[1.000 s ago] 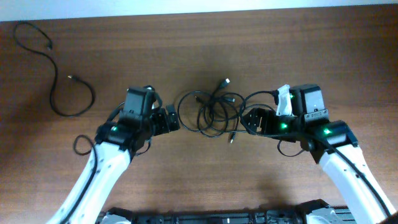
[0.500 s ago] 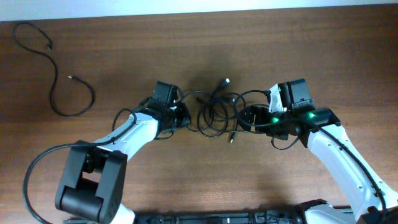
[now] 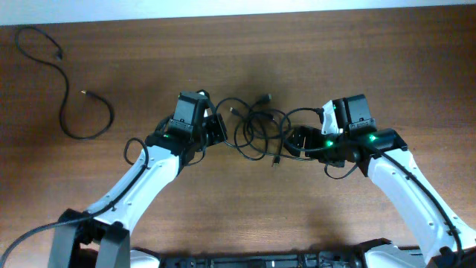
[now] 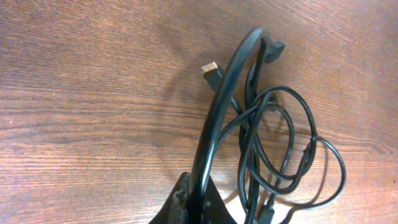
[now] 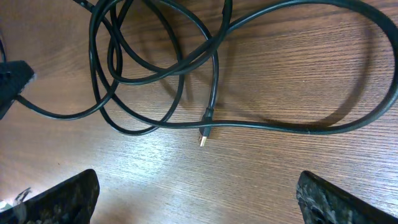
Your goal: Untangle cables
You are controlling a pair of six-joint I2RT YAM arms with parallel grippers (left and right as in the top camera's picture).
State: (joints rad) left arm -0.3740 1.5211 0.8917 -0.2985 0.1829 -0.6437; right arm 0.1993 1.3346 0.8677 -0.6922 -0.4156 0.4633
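Left gripper (image 4: 196,200) is clamped on one loop of the thin black tangled cables (image 4: 210,124) lying just ahead of it on the brown wooden table (image 4: 74,93), probably anchoring the bundle, while the right gripper (image 5: 199,190), spread wide, faces loose strands directly ahead.

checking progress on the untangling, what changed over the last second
The left gripper moved in to the left side of the tangled cables and closed on one loop. The right gripper edged slightly inward, jaws open, holding nothing. The loose cable at far left stayed put.
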